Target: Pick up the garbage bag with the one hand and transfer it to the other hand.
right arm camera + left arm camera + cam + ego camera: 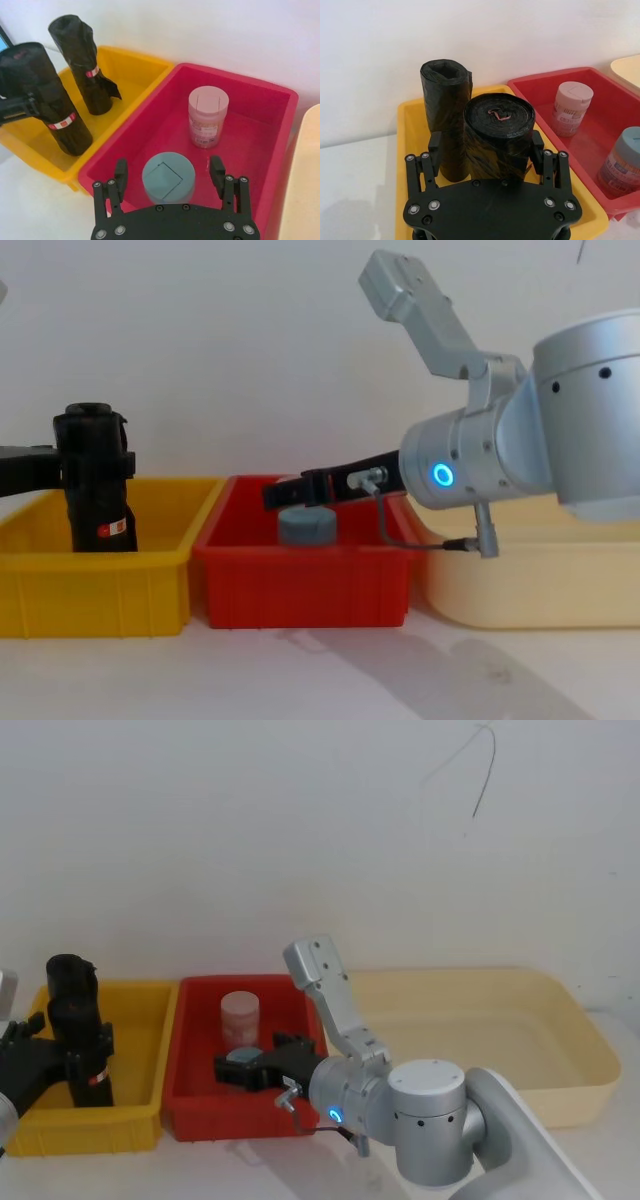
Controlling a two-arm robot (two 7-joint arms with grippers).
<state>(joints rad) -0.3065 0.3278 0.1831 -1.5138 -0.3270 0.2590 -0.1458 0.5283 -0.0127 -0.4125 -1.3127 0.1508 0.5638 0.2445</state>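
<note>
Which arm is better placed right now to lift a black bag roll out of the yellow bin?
Left. The left claw is in the yellow bin, a finger on each side of the nearer black roll. The right claw hangs open over the blue tub in the red bin.

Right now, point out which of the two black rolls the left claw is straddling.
The nearer garbage bag, with a pink band on top, sits between the fingers of the left claw; the other roll stands behind it.

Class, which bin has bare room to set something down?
Free: cream tray right of the red bin. Crowded: yellow bin, left gripper around the garbage bag beside a second roll; red bin, pink tub, blue tub under the right gripper.
</note>
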